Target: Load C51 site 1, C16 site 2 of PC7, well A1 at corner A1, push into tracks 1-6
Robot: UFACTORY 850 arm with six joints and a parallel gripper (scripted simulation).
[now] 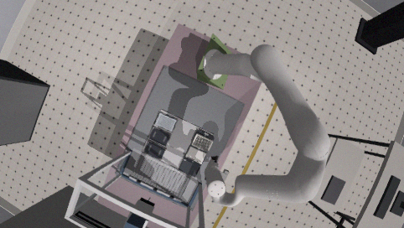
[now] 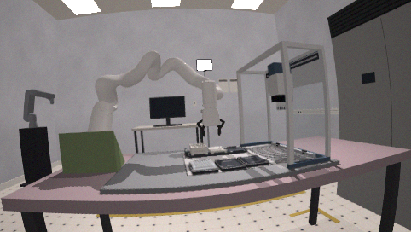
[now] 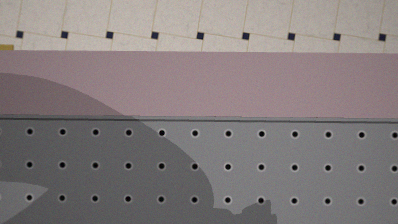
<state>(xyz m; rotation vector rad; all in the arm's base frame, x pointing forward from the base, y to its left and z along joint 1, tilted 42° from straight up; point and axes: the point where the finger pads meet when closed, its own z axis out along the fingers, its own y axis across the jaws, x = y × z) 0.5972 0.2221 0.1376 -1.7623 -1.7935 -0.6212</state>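
The carrier PC7 [image 1: 159, 136] lies on the grey apron in front of the rails [image 1: 164, 177]; it also shows in the side view [image 2: 228, 162]. A pale plate [image 1: 164, 121] sits on its site farthest from the rails, also seen in the side view [image 2: 202, 165]. The other two sites look dark and bare. In the nest row beside it, a white welled plate [image 1: 203, 141] is nearest the arm's base, a paler plate [image 1: 194, 154] sits in the middle, and the far nest [image 1: 189, 167] looks dark. My gripper [image 2: 210, 125] is open and empty, high above the nest row. The wrist view shows no fingers.
The instrument's open frame [image 2: 285, 107] stands over the rails [image 2: 277, 152]. A green block [image 2: 89, 153] is at the arm's base. The wrist view shows the perforated deck [image 3: 280, 165], the pink table edge [image 3: 225, 82] and the floor beyond.
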